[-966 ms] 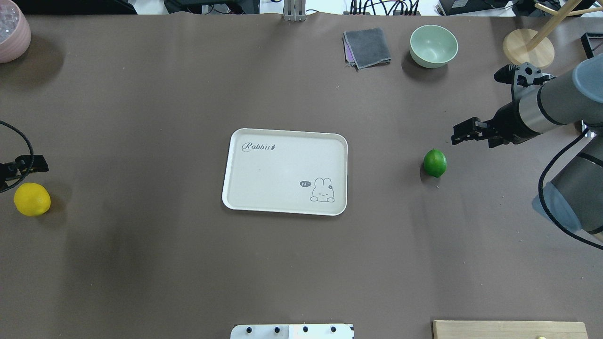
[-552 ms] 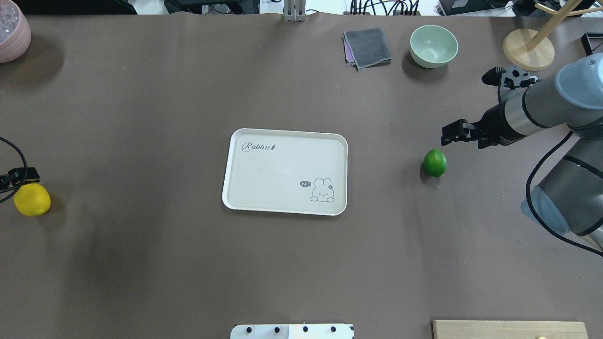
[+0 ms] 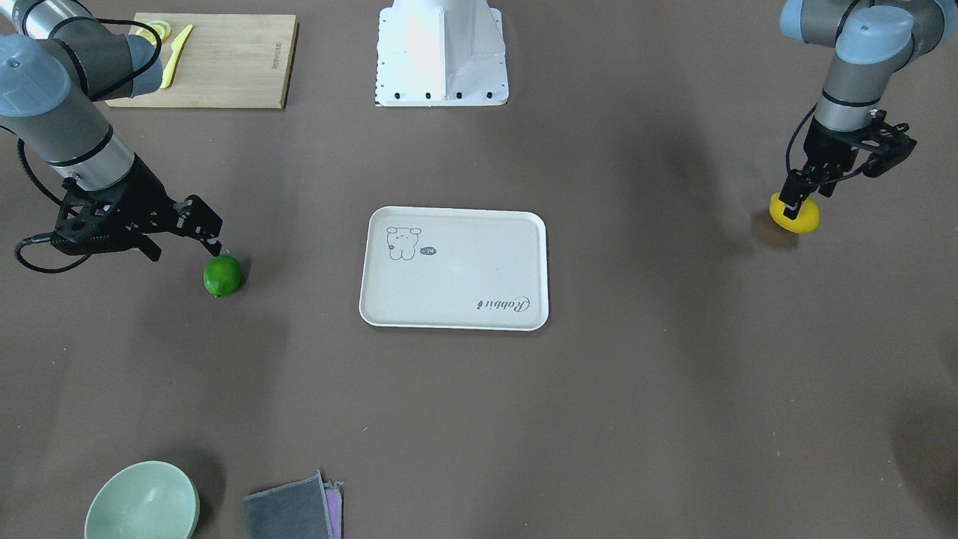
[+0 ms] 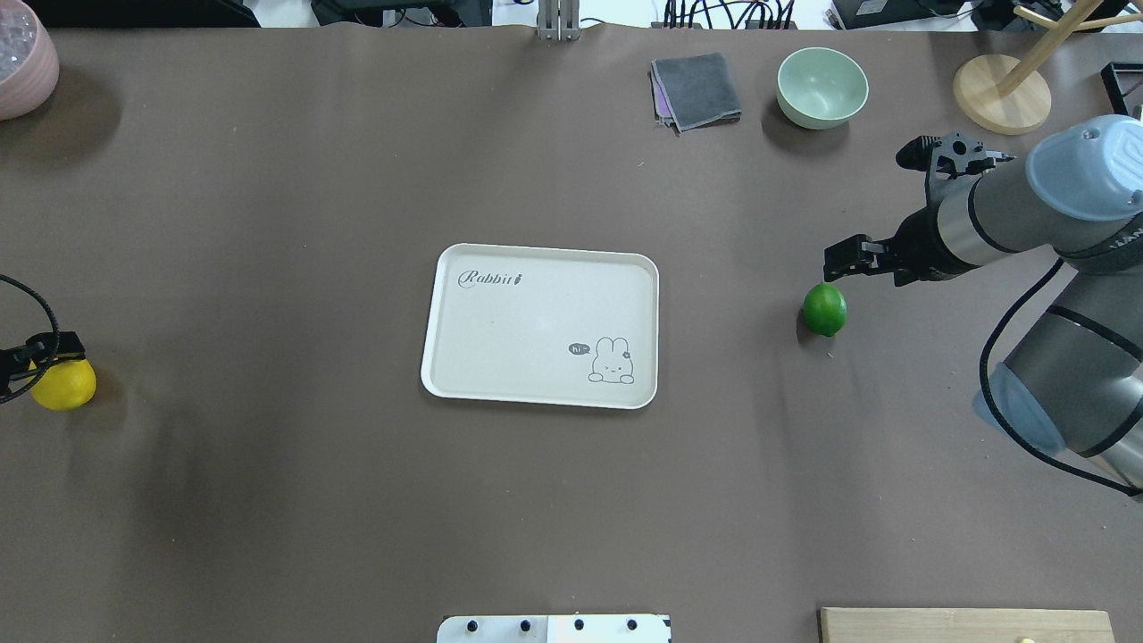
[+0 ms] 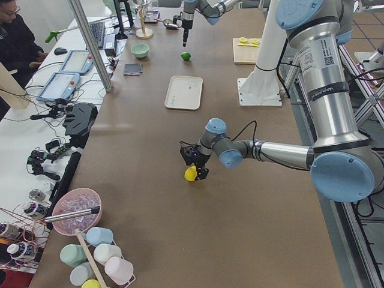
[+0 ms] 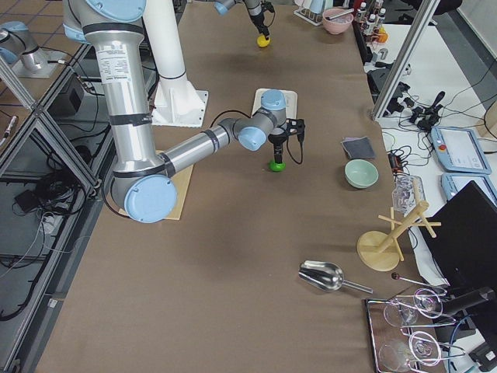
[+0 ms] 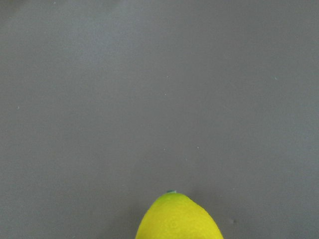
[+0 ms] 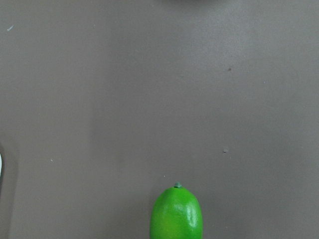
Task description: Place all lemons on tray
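Observation:
The cream-white tray (image 4: 540, 326) with a rabbit drawing lies in the table's middle, with nothing on it. The yellow lemon (image 4: 64, 386) lies at the far left edge. My left gripper (image 3: 799, 196) is down over it, fingers open on either side of its top. It also fills the bottom of the left wrist view (image 7: 178, 219). The green lemon (image 4: 824, 309) lies right of the tray. My right gripper (image 4: 841, 259) hovers open just beyond it, not touching. The green lemon also shows in the right wrist view (image 8: 176, 214).
A pale green bowl (image 4: 821, 87) and a folded grey cloth (image 4: 696, 89) sit at the far edge. A wooden stand (image 4: 1000, 94) is at the far right, a pink bowl (image 4: 22, 62) at the far left. A wooden cutting board (image 3: 206, 60) lies near the robot base (image 3: 441, 52).
My left gripper has moved down onto the yellow lemon. My right gripper has moved left, closer to the green lemon. Both lemons and the tray have stayed put.

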Controlling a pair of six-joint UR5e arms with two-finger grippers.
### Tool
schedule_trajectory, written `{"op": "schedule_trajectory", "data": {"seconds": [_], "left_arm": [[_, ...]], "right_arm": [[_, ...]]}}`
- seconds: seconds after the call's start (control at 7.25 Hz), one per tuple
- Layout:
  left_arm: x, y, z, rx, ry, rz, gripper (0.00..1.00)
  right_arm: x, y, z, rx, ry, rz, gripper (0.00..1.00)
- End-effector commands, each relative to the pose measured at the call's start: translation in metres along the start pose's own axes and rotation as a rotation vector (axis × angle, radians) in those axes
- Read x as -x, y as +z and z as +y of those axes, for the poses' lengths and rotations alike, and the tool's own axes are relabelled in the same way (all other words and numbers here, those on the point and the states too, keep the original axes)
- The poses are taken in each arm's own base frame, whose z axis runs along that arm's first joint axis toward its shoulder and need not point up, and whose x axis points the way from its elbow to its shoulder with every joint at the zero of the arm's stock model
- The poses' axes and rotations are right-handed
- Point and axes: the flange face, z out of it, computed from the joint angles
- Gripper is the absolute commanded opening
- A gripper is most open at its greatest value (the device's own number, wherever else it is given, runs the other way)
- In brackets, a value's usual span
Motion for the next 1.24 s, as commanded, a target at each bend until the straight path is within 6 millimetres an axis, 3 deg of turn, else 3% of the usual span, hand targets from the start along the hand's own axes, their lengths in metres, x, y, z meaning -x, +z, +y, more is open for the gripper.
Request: {"op": "schedule_trajectory", "data": {"seconds": [0.0, 0.14, 0.28, 0.41, 0.83, 0.97, 1.1], "left_arm": [[-0.003, 0.017, 0.002, 0.002, -0.016, 0.024, 0.97], [-0.016, 0.019, 0.008, 0.013, -0.011, 0.04, 0.82], [-0.021, 0.019, 0.008, 0.013, -0.01, 0.048, 0.27], [-0.024, 0.017, 0.009, 0.016, -0.005, 0.055, 0.0], [-0.047, -0.012, 0.014, 0.107, 0.001, 0.101, 0.0], [-0.05, -0.019, 0.007, 0.103, -0.012, 0.098, 0.0], [-0.067, -0.032, 0.005, 0.104, 0.034, 0.103, 0.0]], "right_arm": [[0.003, 0.005, 0.002, 0.0, -0.005, 0.007, 1.0], [0.005, 0.01, 0.005, -0.007, -0.012, 0.017, 1.0], [0.003, 0.018, 0.005, 0.001, -0.012, 0.029, 1.0], [0.0, 0.028, 0.003, 0.011, -0.007, 0.04, 1.0], [-0.002, 0.043, 0.006, 0.028, -0.009, 0.06, 1.0], [0.002, 0.051, 0.013, 0.019, -0.024, 0.075, 1.0], [0.003, 0.062, 0.018, 0.021, -0.032, 0.094, 1.0]]}}
